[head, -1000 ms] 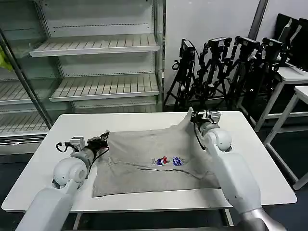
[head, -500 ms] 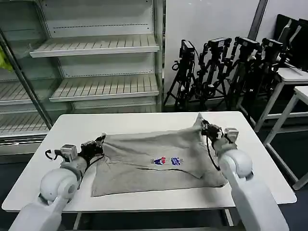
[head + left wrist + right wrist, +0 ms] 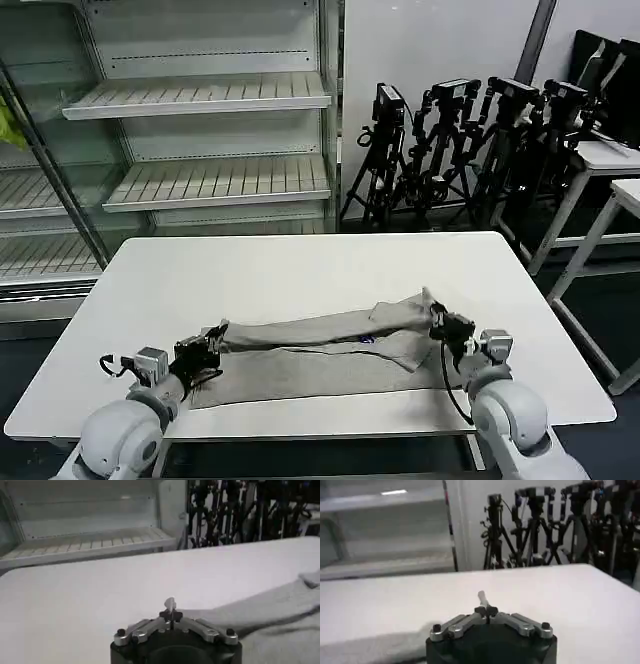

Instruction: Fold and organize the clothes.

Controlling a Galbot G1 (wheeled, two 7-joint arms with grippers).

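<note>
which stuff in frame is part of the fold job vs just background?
Job:
T-shirt, far edge pulled toward the near edge
left gripper, shut on the T-shirt's left corner
right gripper, shut on its right corner
table under it

Background:
shelves
tripods
side tables

A robotics test lab, set up with a mock shop corner.

We see a white table standing before bare white shelves behind a glass door, the sort found in a shop chiller. Against the white wall stands a row of black tripods with camera gear on top, and more white tables line the right side. The floor is dark and plain. The tripods and shelves show from the wrist cameras too.
</note>
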